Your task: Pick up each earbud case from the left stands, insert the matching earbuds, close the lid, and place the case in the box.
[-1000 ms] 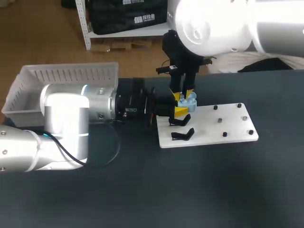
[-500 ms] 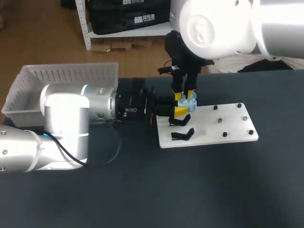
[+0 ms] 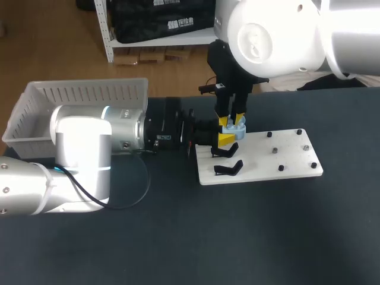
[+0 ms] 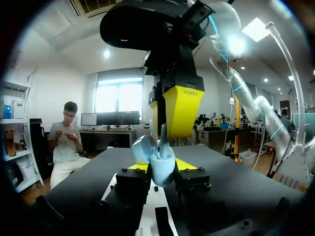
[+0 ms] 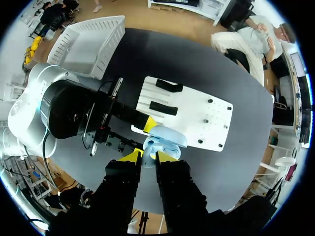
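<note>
Left pincer (image 4: 161,166) clamped on open case (image 3: 235,126); right pincer (image 5: 148,156) pinches earbud (image 4: 163,133) above it. Risk: a tilted earbud misses its socket and jams or drops.

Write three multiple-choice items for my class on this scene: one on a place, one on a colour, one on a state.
1. Where is the white basket from the white board? A on it; B left of it; C right of it.
2. The earbud case is: A black; B red; C light blue.
3. The case's lid is: A open; B shut; C missing.
Key: 1 B: the basket sits off the board's left end. 2 C: the case held in the left gripper is light blue. 3 A: the lid is tipped back, and the right gripper holds an earbud above the case.
</note>
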